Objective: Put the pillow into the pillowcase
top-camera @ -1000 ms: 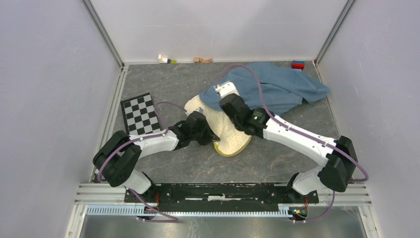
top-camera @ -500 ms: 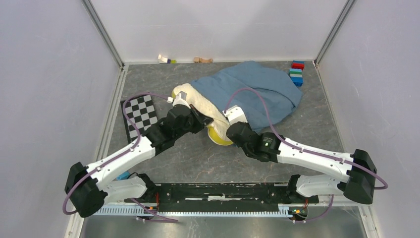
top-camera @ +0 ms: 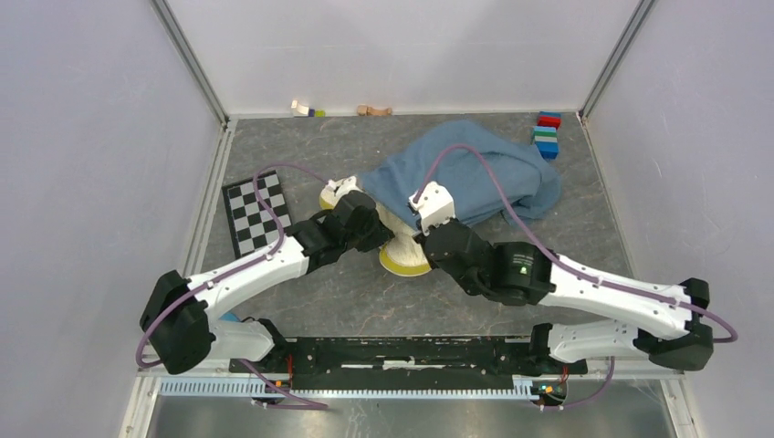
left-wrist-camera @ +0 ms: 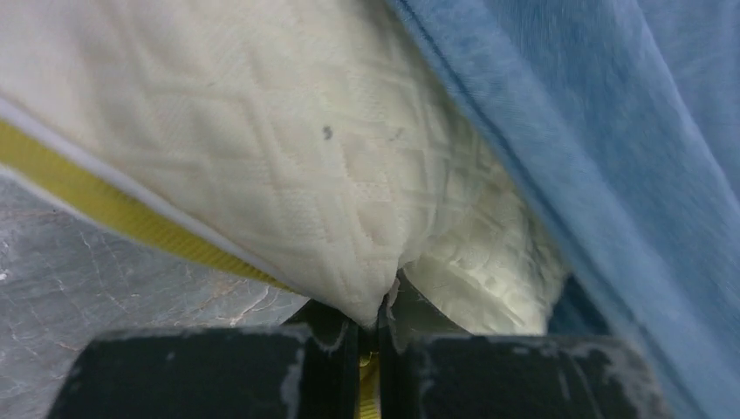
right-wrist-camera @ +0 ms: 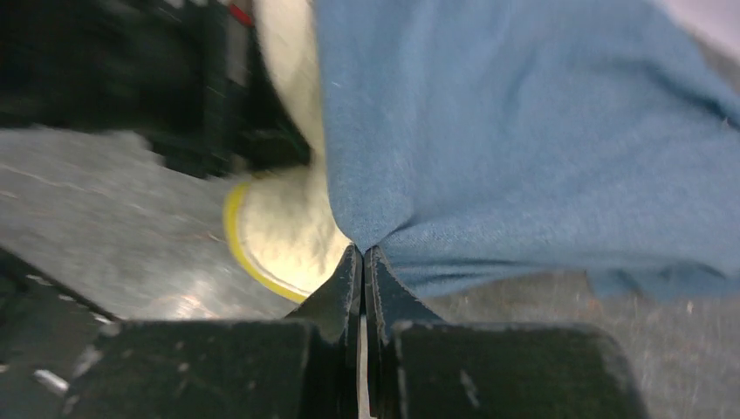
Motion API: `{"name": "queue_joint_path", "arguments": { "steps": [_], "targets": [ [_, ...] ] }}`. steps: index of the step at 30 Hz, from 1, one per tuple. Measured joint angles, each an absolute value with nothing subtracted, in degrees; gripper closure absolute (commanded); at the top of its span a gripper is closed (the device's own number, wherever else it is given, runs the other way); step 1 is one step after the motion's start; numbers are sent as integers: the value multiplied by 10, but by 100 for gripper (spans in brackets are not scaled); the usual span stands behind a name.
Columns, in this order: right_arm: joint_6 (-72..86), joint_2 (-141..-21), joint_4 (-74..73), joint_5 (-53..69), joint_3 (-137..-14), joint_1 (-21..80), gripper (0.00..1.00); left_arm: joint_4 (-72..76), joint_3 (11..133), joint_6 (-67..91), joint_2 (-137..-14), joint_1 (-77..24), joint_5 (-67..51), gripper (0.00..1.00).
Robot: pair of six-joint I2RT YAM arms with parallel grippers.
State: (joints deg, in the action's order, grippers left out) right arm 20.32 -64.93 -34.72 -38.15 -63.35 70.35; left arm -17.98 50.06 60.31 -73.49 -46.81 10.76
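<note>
The cream-white pillow (top-camera: 402, 253) lies mid-table, its yellow-banded end (top-camera: 399, 269) sticking out toward me. Its far part is inside or under the dusty-blue pillowcase (top-camera: 475, 169); I cannot tell which. My left gripper (top-camera: 376, 234) is shut on a pinch of the pillow (left-wrist-camera: 262, 148) beside its yellow band (left-wrist-camera: 105, 205), with the pillowcase (left-wrist-camera: 611, 131) draped just to the right. My right gripper (top-camera: 418, 217) is shut on the pillowcase (right-wrist-camera: 524, 131) at its near edge, right beside the pillow (right-wrist-camera: 288, 231).
A checkerboard card (top-camera: 256, 212) lies left of the pillow. Stacked coloured blocks (top-camera: 546, 137) stand at the back right corner. Small toys (top-camera: 308, 109) and a wooden piece (top-camera: 373, 110) sit along the back wall. Side walls enclose the table.
The pillowcase has come from the back right over most of the pillow. Both arms swung with it; in the last half second less of the pillow shows.
</note>
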Motion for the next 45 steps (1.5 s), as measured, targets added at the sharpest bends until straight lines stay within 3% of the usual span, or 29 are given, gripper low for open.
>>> {"name": "queue_joint_path", "arguments": {
  "steps": [9,11,14,18,22,25,32,33,34,35,38,45],
  "targets": [
    [72,-773,-430,-528,-1016,823,100,-253,643,532,-686,-513,42,95],
    [25,-812,-427,-568,-1107,825,100,-253,662,533,-656,-523,8,87],
    [-17,-845,-401,-576,-1176,795,100,-252,676,538,-623,-530,-38,64],
    [-21,-846,-329,-478,-1113,637,100,-252,670,567,-585,-531,-62,28],
    [0,-890,-272,-353,-998,500,100,-274,661,581,-557,-531,-60,7],
    [17,-960,-247,-278,-957,465,100,-310,662,568,-552,-531,-28,1],
    [45,-1046,-265,-192,-952,469,100,-377,652,509,-586,-523,69,0],
    [46,-1052,-269,-187,-963,470,96,-379,644,504,-590,-520,79,0],
    [47,-1058,-271,-184,-975,470,84,-379,632,498,-593,-515,88,0],
    [49,-1063,-270,-180,-989,470,63,-380,618,496,-594,-509,92,0],
    [61,-1058,-263,-177,-1001,468,23,-382,573,491,-597,-486,106,0],
    [78,-975,-256,-181,-911,470,24,-372,462,491,-571,-377,102,0]
  ]
}}
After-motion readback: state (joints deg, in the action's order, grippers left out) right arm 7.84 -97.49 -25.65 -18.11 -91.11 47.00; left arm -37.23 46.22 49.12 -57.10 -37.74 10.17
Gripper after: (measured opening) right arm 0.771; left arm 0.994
